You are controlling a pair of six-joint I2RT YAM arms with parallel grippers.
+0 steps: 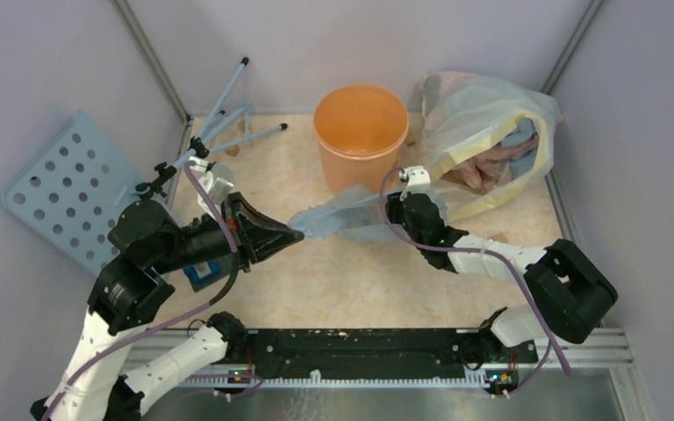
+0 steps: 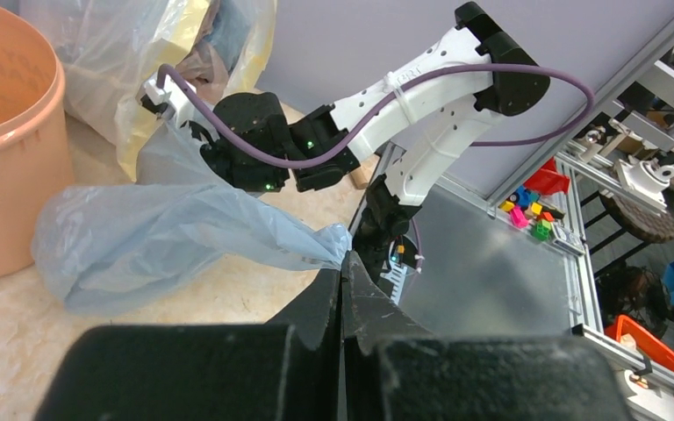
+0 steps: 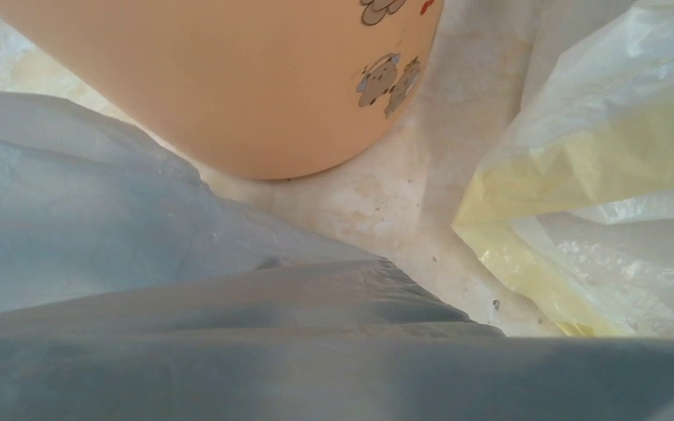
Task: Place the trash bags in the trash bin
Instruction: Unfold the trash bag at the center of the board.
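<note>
A thin grey-bluish trash bag (image 1: pixel 342 219) hangs stretched between my two grippers, just in front of the orange trash bin (image 1: pixel 360 132). My left gripper (image 1: pixel 297 234) is shut on the bag's left corner; in the left wrist view its fingertips (image 2: pixel 344 263) pinch the plastic (image 2: pixel 167 228). My right gripper (image 1: pixel 395 206) is at the bag's right end, close to the bin's base. In the right wrist view the bag (image 3: pixel 140 246) drapes over the fingers and hides them; the bin wall (image 3: pixel 228 79) is close ahead. The left wrist view shows the right gripper (image 2: pixel 197 145) partly behind plastic.
A big clear yellow-edged bag (image 1: pixel 491 140) full of cloth lies right of the bin, against the back right corner. A perforated pale blue panel (image 1: pixel 61 189) and thin rods (image 1: pixel 228 114) stand at the left wall. A small blue item (image 1: pixel 197 276) lies under the left arm.
</note>
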